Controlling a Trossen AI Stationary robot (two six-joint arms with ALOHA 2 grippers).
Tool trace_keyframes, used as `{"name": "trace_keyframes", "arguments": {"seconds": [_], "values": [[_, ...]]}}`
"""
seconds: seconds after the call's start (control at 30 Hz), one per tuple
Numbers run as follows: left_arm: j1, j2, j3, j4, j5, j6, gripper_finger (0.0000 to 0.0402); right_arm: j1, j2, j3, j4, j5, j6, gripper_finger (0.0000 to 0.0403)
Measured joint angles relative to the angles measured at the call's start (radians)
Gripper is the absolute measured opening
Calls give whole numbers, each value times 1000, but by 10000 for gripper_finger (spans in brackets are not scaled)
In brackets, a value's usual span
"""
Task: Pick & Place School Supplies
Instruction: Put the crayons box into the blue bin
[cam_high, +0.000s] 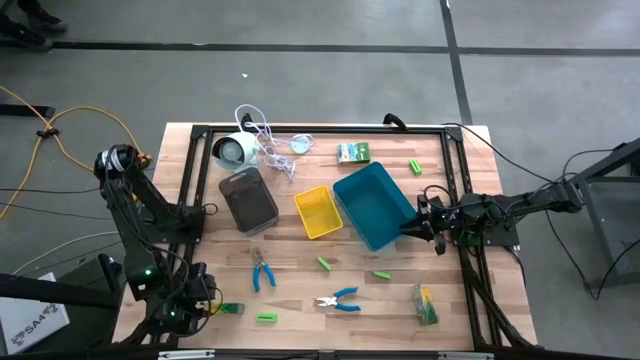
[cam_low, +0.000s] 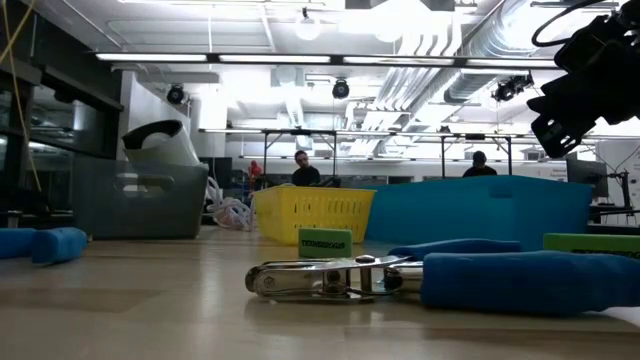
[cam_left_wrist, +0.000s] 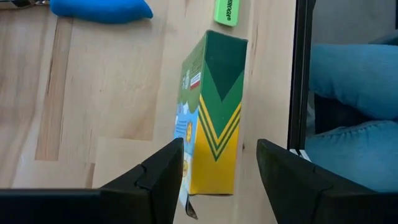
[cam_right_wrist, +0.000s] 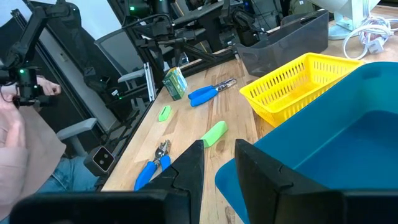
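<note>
Down at the table's near-left corner, the left gripper (cam_left_wrist: 214, 171) had its jaws about half open around a green-and-yellow box (cam_left_wrist: 211, 118) standing on edge, probably lining up a grab. Right gripper (cam_right_wrist: 217, 165) hung over the blue tray (cam_high: 375, 205), jaws slightly apart, holding nothing.

Even, bright light falls from overhead; rows of ceiling lamps (cam_low: 300, 60) glare white in the low view. Shadows on the bench (cam_high: 300, 300) are faint and short. In the low view the pliers (cam_low: 400, 278) nearest the lens are soft, their blue handle blurred. Just ahead of the left pincer (cam_left_wrist: 221, 171), the green and yellow box (cam_left_wrist: 214, 124) is sharp, its near end shaded.
</note>
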Motion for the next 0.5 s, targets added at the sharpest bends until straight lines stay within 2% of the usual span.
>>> {"name": "trace_keyframes", "arguments": {"seconds": [0.5], "values": [[0, 75, 0, 1, 16, -6, 198, 0, 0, 0, 0, 0, 0, 83]]}}
